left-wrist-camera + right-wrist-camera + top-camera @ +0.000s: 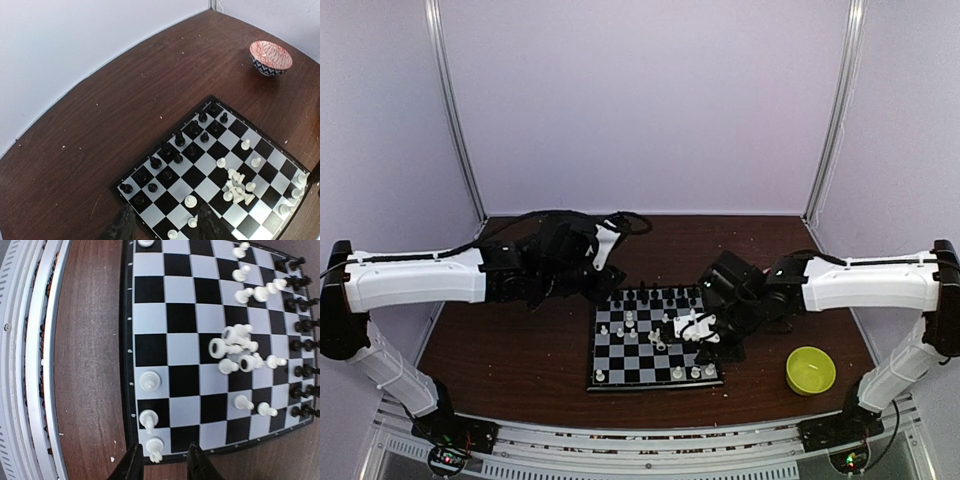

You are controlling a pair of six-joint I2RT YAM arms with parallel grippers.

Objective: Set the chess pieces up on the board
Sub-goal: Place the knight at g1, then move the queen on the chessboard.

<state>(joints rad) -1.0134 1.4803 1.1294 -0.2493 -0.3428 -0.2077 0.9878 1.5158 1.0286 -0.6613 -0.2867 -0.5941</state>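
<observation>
The board (pixel 642 364) lies at the table's middle. Black chess pieces (pixel 655 296) stand in rows along its far edge, also in the left wrist view (pixel 179 141) and the right wrist view (pixel 302 345). A heap of toppled white pieces (pixel 239 346) lies mid-board (pixel 237 186). Four white pieces stand along the near row; one, a white piece (pixel 154 446), is in the corner square between my right gripper's (pixel 162 466) open fingers, close to the left finger (pixel 131 466). My left gripper (pixel 167 229) hovers open over the board's (pixel 207 162) far-left corner, holding nothing.
A yellow-green bowl (pixel 810 370) sits right of the board near the right arm. A red-patterned bowl (pixel 271 57) stands on the table to the right of the board. Pale crumbs dot the brown table (pixel 100 125). The metal rail (pixel 35 365) runs along the near edge.
</observation>
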